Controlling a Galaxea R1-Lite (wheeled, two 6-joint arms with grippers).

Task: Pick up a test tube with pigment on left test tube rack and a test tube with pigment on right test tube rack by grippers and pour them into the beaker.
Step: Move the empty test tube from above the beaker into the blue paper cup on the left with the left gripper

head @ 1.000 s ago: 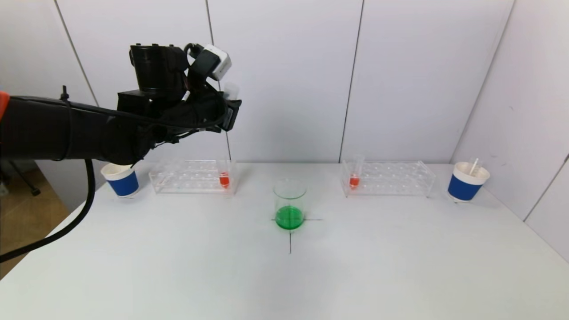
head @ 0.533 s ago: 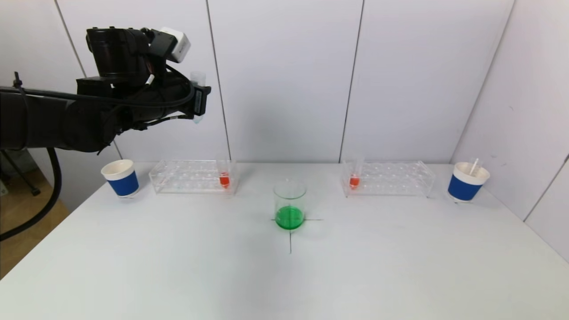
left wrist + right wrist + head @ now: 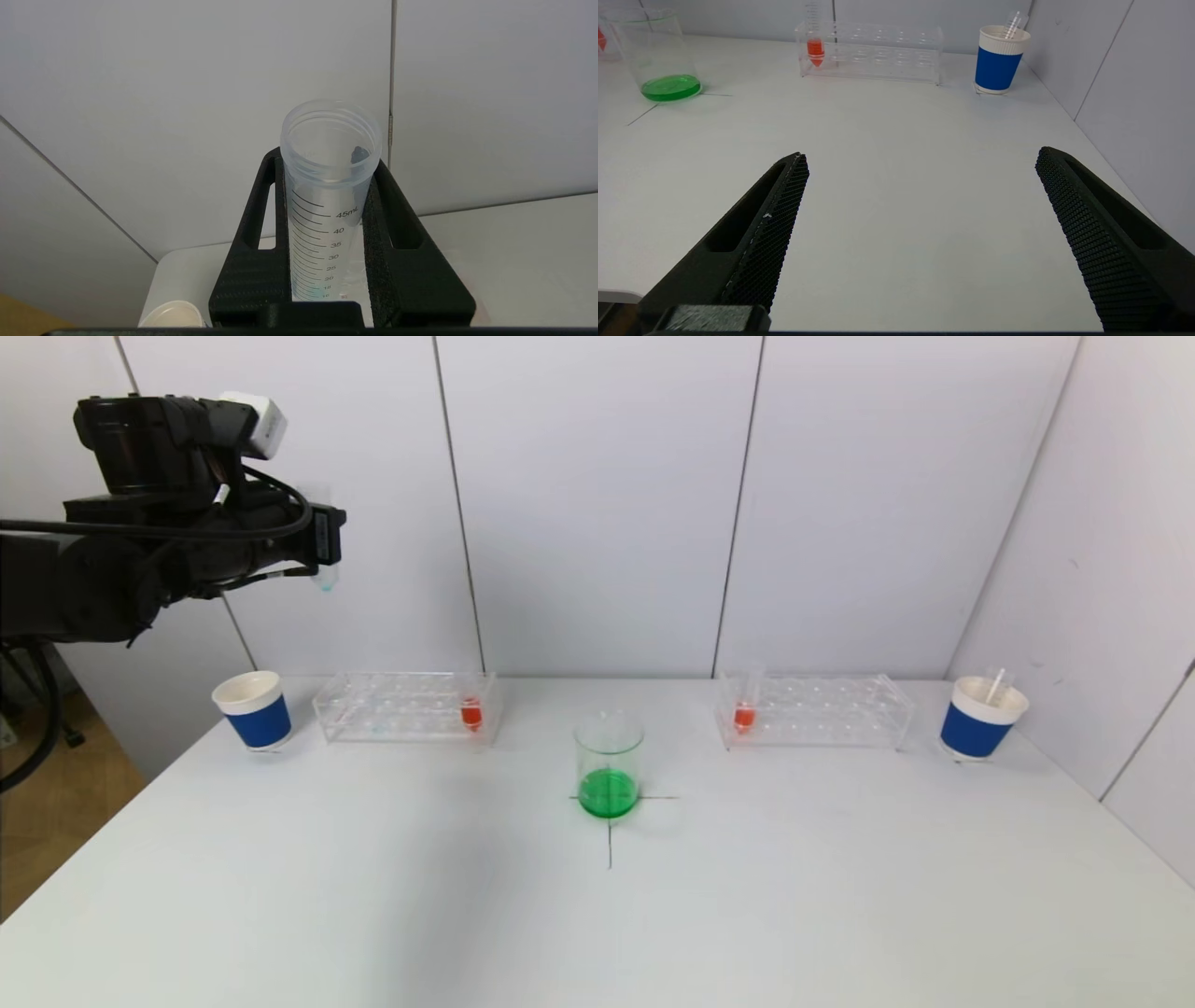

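The left gripper (image 3: 322, 537) was clamped on an emptied graduated test tube (image 3: 327, 196), high above the blue paper cup (image 3: 252, 709) left of the beaker (image 3: 608, 765); dropping it there looked next. The right gripper (image 3: 920, 233) stood spread, idle. Only the left wrist view showed the tube's empty bore; the head view showed both orange tubes racked.
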